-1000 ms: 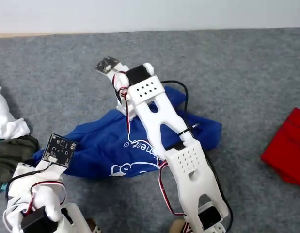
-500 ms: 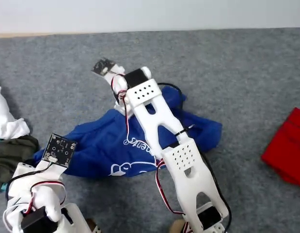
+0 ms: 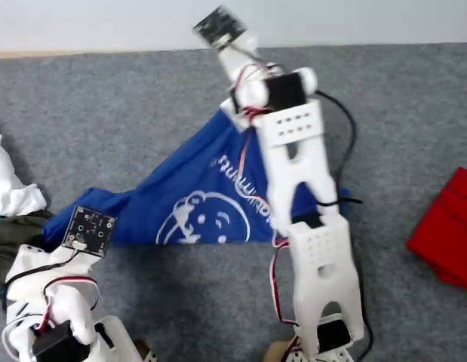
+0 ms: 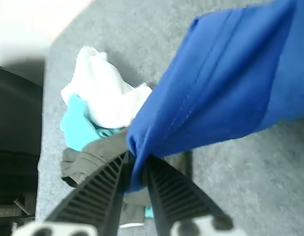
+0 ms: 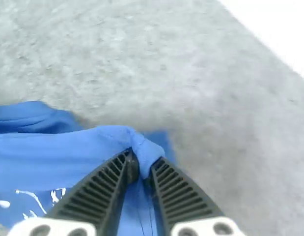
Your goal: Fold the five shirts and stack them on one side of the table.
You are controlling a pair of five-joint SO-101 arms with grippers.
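Note:
A blue shirt [image 3: 207, 207] with white print is stretched between both arms over the grey table. My right gripper [image 5: 140, 166] is shut on a bunched corner of the blue shirt [image 5: 53, 157], held up near the table's far edge [image 3: 231, 113]. My left gripper [image 4: 135, 164] is shut on the opposite corner of the blue shirt [image 4: 220, 93] at the near left [image 3: 63, 226]. A white shirt [image 3: 10, 188], an olive shirt [image 3: 10, 245] and a turquoise one [image 4: 75, 125] lie crumpled in a heap at the left. A folded red shirt [image 3: 448, 230] lies at the right edge.
The grey carpeted table [image 3: 399, 113] ends at a pale wall strip [image 3: 105, 23] at the back. The right arm's white links [image 3: 316, 249] stretch over the table's middle. Open carpet lies between the blue shirt and the red one.
The right arm has swung up and toward the far edge, pulling the blue shirt's corner with it. The shirt went from a crumpled mound to a taut, spread triangle. The left arm barely moved.

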